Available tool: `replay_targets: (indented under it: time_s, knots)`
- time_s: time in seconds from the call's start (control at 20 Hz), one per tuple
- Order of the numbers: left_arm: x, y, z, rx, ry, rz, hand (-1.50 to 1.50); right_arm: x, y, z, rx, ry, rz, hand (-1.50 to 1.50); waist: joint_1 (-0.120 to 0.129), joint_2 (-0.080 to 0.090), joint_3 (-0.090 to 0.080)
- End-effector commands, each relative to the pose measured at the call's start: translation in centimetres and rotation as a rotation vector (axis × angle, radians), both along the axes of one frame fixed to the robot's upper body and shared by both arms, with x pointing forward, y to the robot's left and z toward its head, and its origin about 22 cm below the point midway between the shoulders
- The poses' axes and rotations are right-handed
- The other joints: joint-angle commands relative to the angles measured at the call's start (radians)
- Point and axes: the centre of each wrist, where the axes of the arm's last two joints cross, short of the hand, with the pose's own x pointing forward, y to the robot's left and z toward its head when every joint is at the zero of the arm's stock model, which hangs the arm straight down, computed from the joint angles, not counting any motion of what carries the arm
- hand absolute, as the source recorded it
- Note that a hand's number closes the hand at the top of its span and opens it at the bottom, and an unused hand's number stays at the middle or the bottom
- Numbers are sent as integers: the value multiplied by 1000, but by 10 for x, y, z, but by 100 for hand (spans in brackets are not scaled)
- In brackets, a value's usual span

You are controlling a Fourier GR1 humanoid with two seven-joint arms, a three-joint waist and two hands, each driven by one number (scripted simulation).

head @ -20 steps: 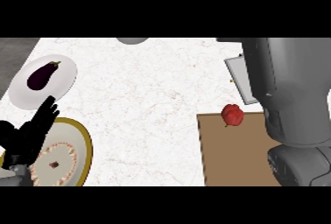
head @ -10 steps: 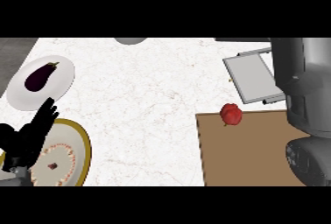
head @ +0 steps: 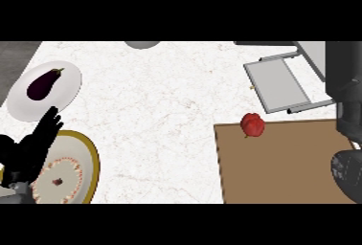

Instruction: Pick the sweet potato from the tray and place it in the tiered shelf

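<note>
Clearly red and rounded, the sweet potato [head: 252,124] lies at the tray [head: 283,167] edge, left hand [head: 28,153] open, empty.

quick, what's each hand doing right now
left hand: open, holding nothing
right hand: not in view, only its forearm shows

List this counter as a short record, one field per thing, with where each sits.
sweet potato: red, at the tray's far left edge, untouched
tray: brown, lower right
shelf: grey, beyond the tray
eggplant: on the white plate, upper left
gold-rimmed plate: lower left, empty, with a printed pattern
left hand: open, fingers up, resting at the left edge
right hand: not in view; only the forearm shows at the right edge
</note>
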Motion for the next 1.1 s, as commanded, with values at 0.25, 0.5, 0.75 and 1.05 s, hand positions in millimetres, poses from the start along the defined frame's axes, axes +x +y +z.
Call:
replay_targets:
  time_s: [0.25, 0.5, 0.75, 1.05]
  knots:
    - [-5, 9, -9, -10, 0, 8, 0, -2, -46, -35, 126, -149, -231, 150, -5, 0, 0]
    - [-6, 1, 5, -1, 9, -9, 0, -3, -57, -50, 117, 16, -205, -150, -9, -8, 1]
    - [1, 4, -10, -17, 4, 18, 0, -7, -56, -56, 109, -81, -149, -150, -13, -5, 0]
    - [0, 6, 0, -6, 1, 1, 0, -13, -67, -42, 152, -272, -129, -150, -10, -2, 0]
